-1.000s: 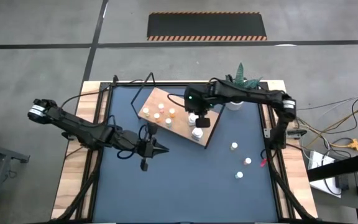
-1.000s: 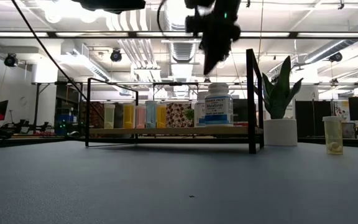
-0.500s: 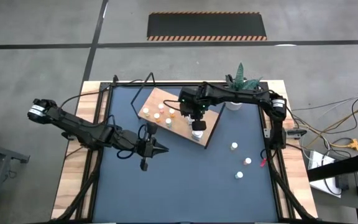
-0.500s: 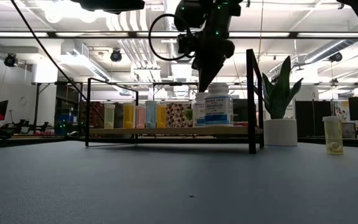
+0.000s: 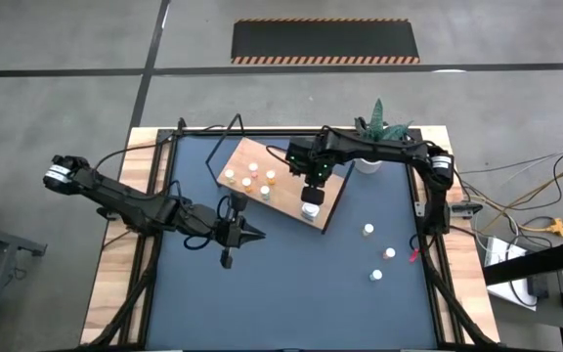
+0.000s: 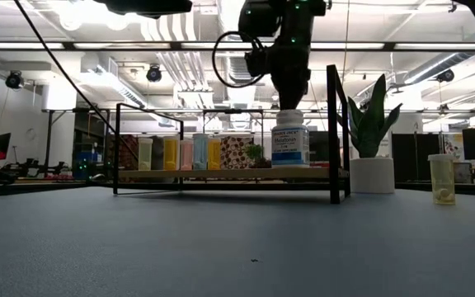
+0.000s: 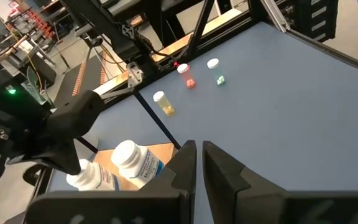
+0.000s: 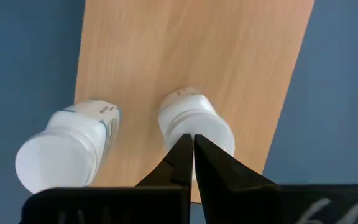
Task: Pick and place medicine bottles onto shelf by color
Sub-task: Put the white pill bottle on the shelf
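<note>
Wooden shelf (image 5: 252, 161) with two white bottles (image 8: 194, 121) — right end effector (image 8: 192, 142) pinched together above one, left end effector (image 7: 197, 149) likewise, over tabletop.

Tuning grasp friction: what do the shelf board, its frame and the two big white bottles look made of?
shelf board: likely wood or wood laminate, matte, light brown with visible grain.
frame: thin black bars, probably painted metal.
big white bottles: probably smooth plastic, slight sheen, ribbed caps, printed label wrapped around the body. The shut right tool hangs above one.
</note>
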Motion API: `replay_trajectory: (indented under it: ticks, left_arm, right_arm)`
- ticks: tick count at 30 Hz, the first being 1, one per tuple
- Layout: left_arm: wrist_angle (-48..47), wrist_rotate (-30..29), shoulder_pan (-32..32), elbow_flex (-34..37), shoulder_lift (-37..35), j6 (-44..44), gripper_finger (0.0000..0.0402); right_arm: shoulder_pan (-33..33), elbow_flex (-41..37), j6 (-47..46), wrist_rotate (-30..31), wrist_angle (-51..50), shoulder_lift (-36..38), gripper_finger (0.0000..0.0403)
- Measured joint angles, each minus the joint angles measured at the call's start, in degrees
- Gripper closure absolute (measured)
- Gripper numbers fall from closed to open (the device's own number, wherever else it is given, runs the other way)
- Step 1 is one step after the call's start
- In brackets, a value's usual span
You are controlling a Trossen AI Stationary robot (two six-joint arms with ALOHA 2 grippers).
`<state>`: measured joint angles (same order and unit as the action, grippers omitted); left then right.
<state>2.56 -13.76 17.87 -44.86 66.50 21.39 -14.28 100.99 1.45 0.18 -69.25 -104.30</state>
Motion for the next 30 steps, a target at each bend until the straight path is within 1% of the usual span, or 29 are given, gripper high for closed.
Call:
replay_trajectory:
  ticks: [7,11,14,30]
  left_arm:
    - [-0.02,0.0,0.0,0.0,0.0,0.0,0.0392]
    - [-0.03,0.0,0.0,0.0,0.0,0.0,0.0392]
    - [-0.03,-0.02,0.02,0.0,0.0,0.0,0.0392]
    - [-0.05,-0.02,0.01,0.0,0.0,-0.08,0.0392]
  right_arm:
    - [0.0,3.63,1.92,0.21,0.11,0.28,0.0394]
    - [-0.04,4.85,4.26,2.89,1.47,0.32,0.0394]
    - [-0.23,4.06,5.11,2.87,2.82,0.32,0.0394]
    - [-3.59,-0.59,5.14,3.02,2.4,0.27,0.0394]
